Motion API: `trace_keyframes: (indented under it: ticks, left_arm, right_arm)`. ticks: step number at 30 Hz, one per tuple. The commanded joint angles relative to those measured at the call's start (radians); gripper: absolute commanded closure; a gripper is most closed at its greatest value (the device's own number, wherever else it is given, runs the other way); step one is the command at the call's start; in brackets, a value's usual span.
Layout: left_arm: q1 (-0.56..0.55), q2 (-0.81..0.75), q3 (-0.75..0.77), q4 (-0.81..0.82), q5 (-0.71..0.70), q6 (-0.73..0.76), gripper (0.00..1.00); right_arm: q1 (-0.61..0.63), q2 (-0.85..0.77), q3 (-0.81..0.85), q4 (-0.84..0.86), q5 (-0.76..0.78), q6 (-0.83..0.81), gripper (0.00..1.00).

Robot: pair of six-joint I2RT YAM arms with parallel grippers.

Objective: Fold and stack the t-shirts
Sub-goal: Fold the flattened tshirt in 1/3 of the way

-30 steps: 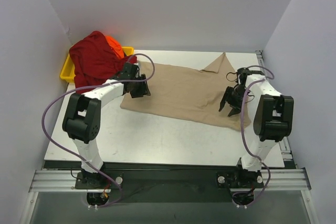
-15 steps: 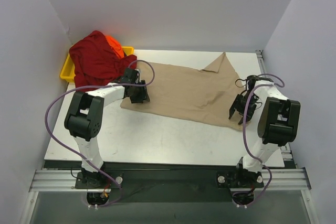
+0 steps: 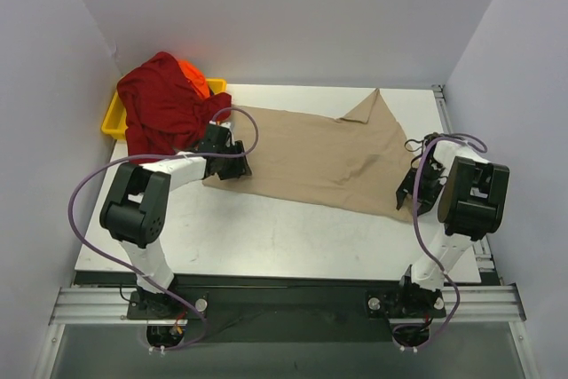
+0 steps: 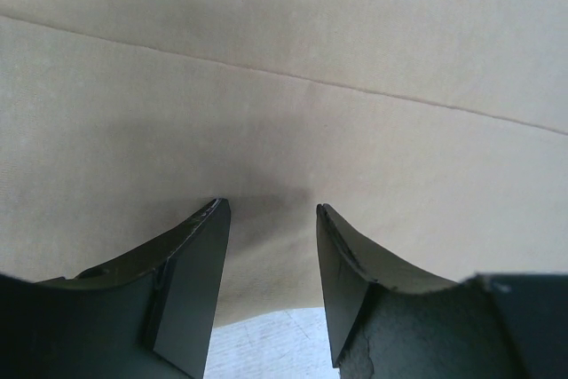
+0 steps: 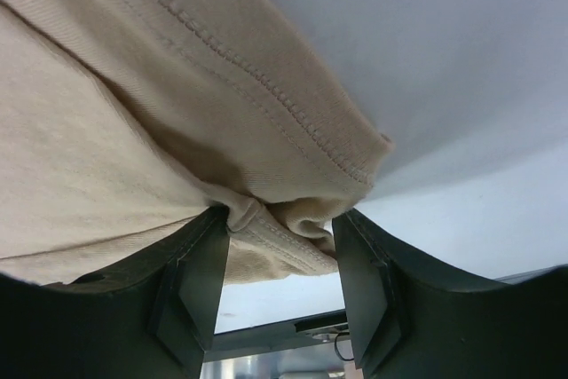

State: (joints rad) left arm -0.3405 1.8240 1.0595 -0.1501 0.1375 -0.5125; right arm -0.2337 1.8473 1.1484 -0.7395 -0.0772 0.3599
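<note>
A tan t-shirt point(image 3: 319, 153) lies spread flat on the white table point(image 3: 266, 237), one sleeve pointing to the back. My left gripper point(image 3: 233, 166) sits low at its near-left corner. In the left wrist view it point(image 4: 269, 208) is open, with the tan cloth's point(image 4: 284, 86) edge lying between the fingertips. My right gripper point(image 3: 414, 191) is at the near-right corner. It point(image 5: 280, 215) is open too, with a bunched fold of the stitched hem point(image 5: 293, 228) between its fingers. A dark red t-shirt point(image 3: 160, 108) and a bright orange t-shirt point(image 3: 193, 77) are heaped at the back left.
A yellow tray point(image 3: 113, 122) under the red and orange heap stands at the table's back left corner. Walls close in on three sides. A metal rail point(image 3: 441, 104) runs along the table's right edge, close to my right arm.
The left gripper slid down to the tan shirt's near-left corner. The right gripper moved right and toward the front, from the shirt's right part to its near-right corner. Neither jaw width changed.
</note>
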Motion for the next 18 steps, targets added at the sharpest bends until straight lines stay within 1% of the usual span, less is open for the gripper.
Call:
trace_keyframes:
  ticks: [1,5,10,13,18]
  left_arm:
    - [-0.011,-0.003,-0.091,-0.088,-0.035,0.0,0.45]
    - [-0.023,-0.028,-0.153,-0.077,-0.035,-0.023,0.45]
    - [-0.041,-0.089,-0.228,-0.088,-0.044,-0.038,0.45]
    - [-0.054,-0.117,-0.263,-0.109,-0.047,-0.046,0.45]
    - [-0.081,-0.169,-0.309,-0.152,-0.055,-0.067,0.45]
  right_arm:
    - [-0.001,0.015,0.024,-0.058,0.04,-0.016,0.5]
    - [-0.003,0.027,0.014,-0.07,0.057,-0.016,0.53]
    - [-0.006,0.01,0.017,-0.122,0.149,-0.029,0.53]
    - [-0.012,-0.003,0.008,-0.153,0.194,-0.038,0.53]
    - [-0.027,-0.043,-0.022,-0.178,0.238,-0.042,0.49]
